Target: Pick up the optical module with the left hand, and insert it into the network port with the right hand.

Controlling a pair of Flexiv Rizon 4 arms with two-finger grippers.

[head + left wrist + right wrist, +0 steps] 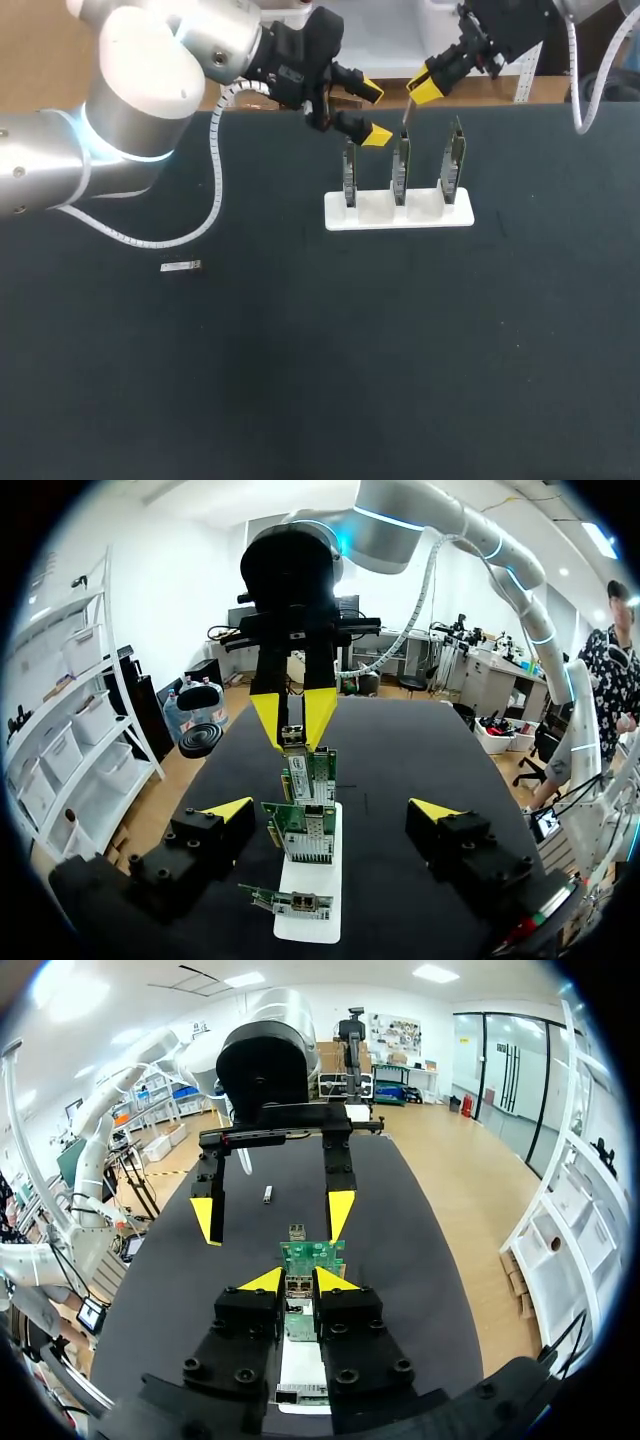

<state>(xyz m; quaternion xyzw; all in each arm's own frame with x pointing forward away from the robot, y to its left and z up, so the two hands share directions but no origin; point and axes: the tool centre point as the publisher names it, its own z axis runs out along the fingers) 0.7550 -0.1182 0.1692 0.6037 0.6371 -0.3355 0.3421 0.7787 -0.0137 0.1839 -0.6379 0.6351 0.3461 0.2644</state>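
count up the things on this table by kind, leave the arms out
network card: 3
white holder: 1
optical module: 2, one lying on the table, one in the right end effector
total: 6

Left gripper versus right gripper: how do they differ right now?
The left gripper is wide open and empty; the right gripper is shut on an optical module. The left gripper hovers by the leftmost card, the right gripper nearer the middle card. Both have yellow tips.
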